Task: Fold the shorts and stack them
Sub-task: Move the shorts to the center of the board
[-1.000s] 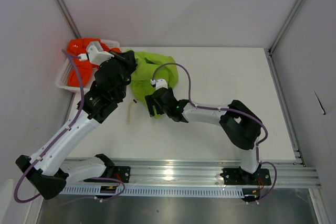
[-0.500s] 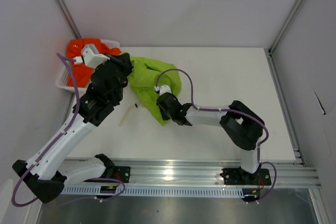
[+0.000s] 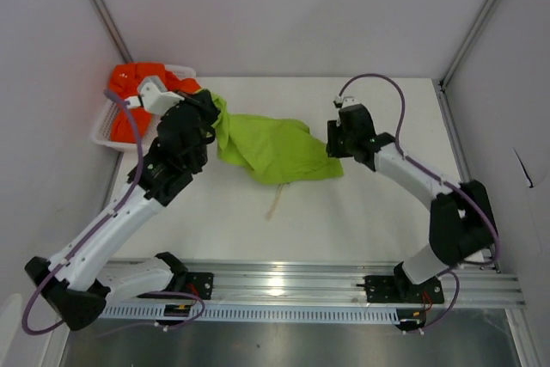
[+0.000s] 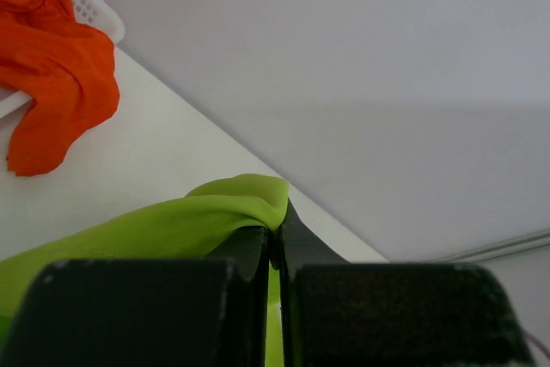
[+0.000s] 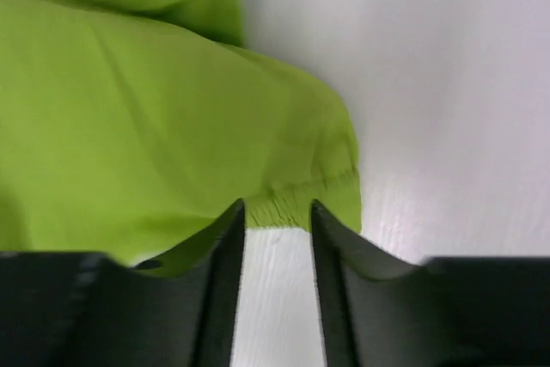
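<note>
White table [image 3: 344, 229] lay between plain grey walls.

The left gripper [image 4: 277, 238] was clamped tight on a fold of the green shorts [image 4: 172, 225]. Its two black fingers were pressed together with the fabric bunched over their tips. From above, this gripper [image 3: 209, 109] held the left end of the green shorts [image 3: 275, 148] near the table's back-left corner, and the cloth there was raised off the surface.

The right gripper [image 5: 277, 212] stood partly open, with bare table showing in the gap between its fingers. A stitched hem of the green shorts [image 5: 129, 109] lay just past the fingertips, and the cloth spread away to the left. Whether the left finger touched the fabric could not be told. From above, this gripper [image 3: 331, 145] sat at the right end of the shorts.

The green shorts were a bright lime colour, smooth and soft. They were stretched in a loose, creased band across the middle back of the table between the two grippers, with a folded flap near the centre. A white drawstring [image 3: 275, 204] trailed from their near edge onto the table.

The orange shorts [image 3: 137, 83] were heaped in a white basket [image 3: 101, 131] at the back-left edge of the table, just behind the left gripper. In the left wrist view the orange shorts [image 4: 60, 66] hung over the rim of the basket [image 4: 94, 15].
</note>
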You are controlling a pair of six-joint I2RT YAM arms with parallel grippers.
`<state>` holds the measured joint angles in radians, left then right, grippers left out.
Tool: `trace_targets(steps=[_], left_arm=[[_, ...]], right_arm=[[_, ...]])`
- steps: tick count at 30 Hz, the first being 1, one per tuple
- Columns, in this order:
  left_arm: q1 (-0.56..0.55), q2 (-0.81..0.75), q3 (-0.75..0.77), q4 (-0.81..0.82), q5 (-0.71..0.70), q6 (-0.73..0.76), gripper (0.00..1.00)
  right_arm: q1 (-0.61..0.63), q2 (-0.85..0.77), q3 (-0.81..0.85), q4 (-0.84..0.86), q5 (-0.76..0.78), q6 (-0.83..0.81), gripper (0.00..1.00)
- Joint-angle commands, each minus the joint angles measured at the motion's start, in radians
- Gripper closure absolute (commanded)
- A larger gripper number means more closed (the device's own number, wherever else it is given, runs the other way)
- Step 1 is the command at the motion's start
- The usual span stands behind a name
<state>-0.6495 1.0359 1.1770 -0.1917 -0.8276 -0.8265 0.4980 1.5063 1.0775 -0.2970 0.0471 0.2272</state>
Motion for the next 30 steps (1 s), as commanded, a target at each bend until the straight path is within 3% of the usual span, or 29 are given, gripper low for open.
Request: trace_targets(steps=[1,3,5,7,10,13,17,26,27,28,30], left_arm=[[-0.004,0.090,-0.007,0.070,-0.036,0.044,1.00],[-0.004,0.142,0.001,0.071,-0.050,0.044,1.00],[-0.004,0.180,0.009,0.083,-0.068,0.059,1.00],[-0.002,0.202,0.018,0.098,-0.083,0.084,1.00],[0.005,0.236,0.036,0.113,-0.097,0.108,1.00],[0.010,0.263,0.053,0.133,-0.100,0.133,1.00],[0.011,0.294,0.079,0.152,-0.108,0.167,1.00],[0.014,0.311,0.092,0.167,-0.108,0.188,1.00],[0.016,0.309,0.092,0.169,-0.108,0.193,1.00],[0.017,0.308,0.090,0.163,-0.110,0.196,1.00],[0.022,0.297,0.090,0.147,-0.117,0.201,1.00]], right_arm=[[0.003,0.188,0.157,-0.149,0.151,0.046,0.57],[0.011,0.244,0.238,-0.186,0.204,0.058,0.50],[0.033,0.197,0.230,-0.151,0.144,0.041,0.48],[0.097,0.137,0.133,-0.038,0.125,0.015,0.36],[0.167,0.026,-0.032,0.140,0.096,-0.022,0.30],[0.192,-0.067,-0.189,0.333,0.063,0.006,0.28],[0.287,-0.104,-0.257,0.495,0.085,-0.012,0.25],[0.333,0.155,-0.048,0.486,0.148,-0.094,0.28],[0.335,0.184,0.011,0.464,0.157,-0.094,0.32],[0.336,0.208,0.034,0.451,0.160,-0.094,0.43],[0.353,0.253,0.056,0.435,0.160,-0.092,0.55]])
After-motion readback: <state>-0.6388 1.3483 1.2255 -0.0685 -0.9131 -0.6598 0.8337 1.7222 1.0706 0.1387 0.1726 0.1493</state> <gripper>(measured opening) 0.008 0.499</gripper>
